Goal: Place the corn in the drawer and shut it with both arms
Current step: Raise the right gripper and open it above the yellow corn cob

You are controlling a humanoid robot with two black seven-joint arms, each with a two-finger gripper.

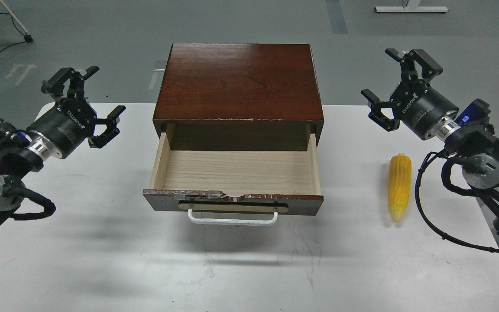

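Observation:
The corn (399,186) lies on the white table (102,260) to the right of the drawer, its pointed end toward me. The drawer (234,173) is pulled out of the reddish-brown cabinet (238,80); its pale wood inside holds nothing, and its white bar handle (232,218) faces me. My left gripper (89,102) is open and empty, raised to the left of the cabinet. My right gripper (394,82) is open and empty, raised to the right of the cabinet, beyond the corn and apart from it.
The cabinet stands at the table's far middle. The table's right edge (498,242) runs close behind my right arm. Grey floor lies beyond, with a cable and stand legs at the far left (11,26) and a white base at the far right (409,8).

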